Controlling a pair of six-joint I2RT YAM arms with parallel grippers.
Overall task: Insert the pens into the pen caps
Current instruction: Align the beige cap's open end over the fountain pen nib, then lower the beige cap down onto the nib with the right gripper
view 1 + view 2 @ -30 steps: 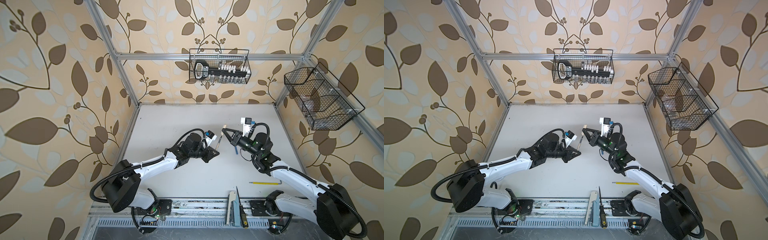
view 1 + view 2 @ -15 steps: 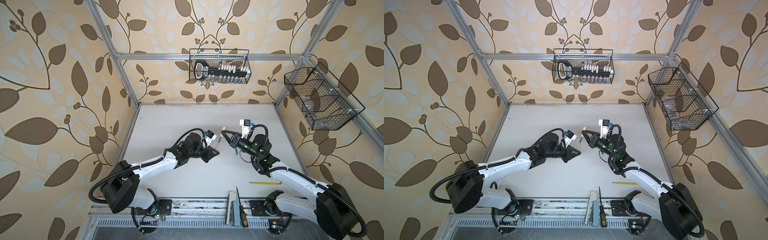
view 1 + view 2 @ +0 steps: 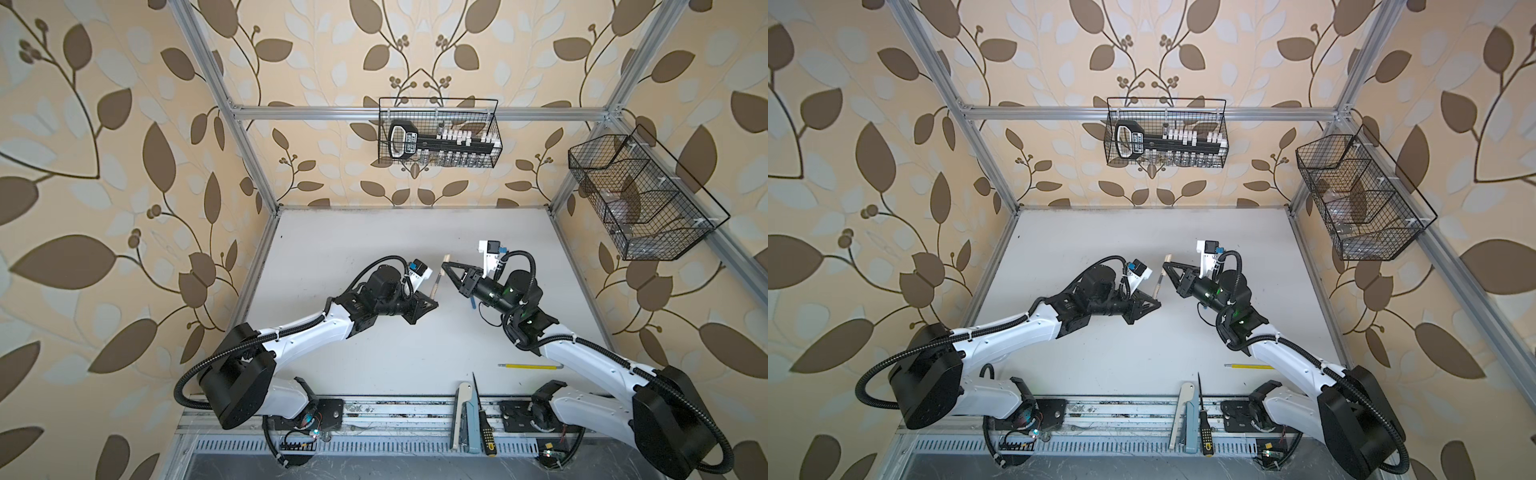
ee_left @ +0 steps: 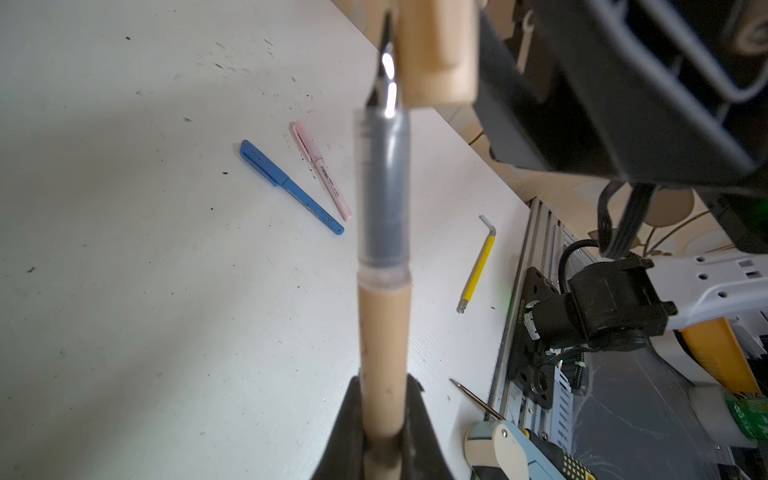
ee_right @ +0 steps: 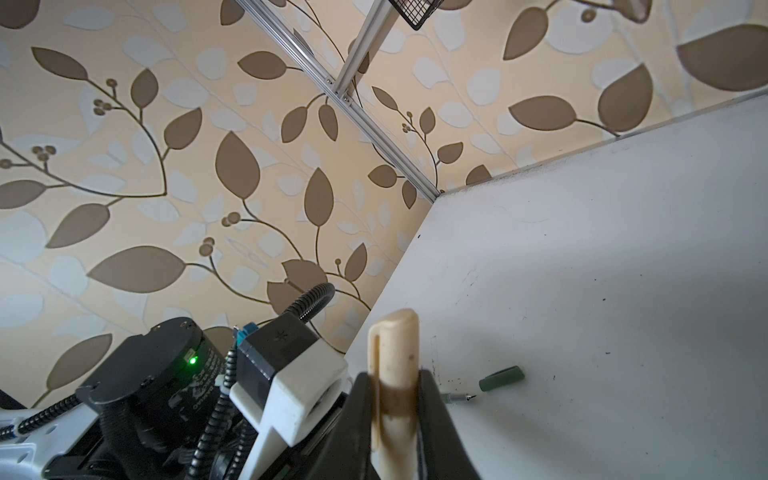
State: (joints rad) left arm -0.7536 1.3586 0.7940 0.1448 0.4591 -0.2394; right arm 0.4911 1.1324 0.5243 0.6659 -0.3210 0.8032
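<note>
Over the table (image 3: pixel 374 249), we show the left gripper (image 4: pixel 382 415) clamped shut on the tan pen (image 4: pixel 384 332) and the right gripper (image 5: pixel 395 386) closed round the tan cap (image 5: pixel 395 345). The pen's dark tip appears to lie beside the tan cap's mouth, not inside it. The blue pen (image 4: pixel 291 187) and pink pen (image 4: pixel 322 170) lie capped, well apart from the tan cap, as does the empty green cap (image 5: pixel 500 378). We judge that pushing now would jam the tip on the rim, bending it or twisting the cap askew.

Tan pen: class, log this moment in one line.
left pincer: shut on tan pen; right pincer: shut on tan cap; pen: uncapped
</note>
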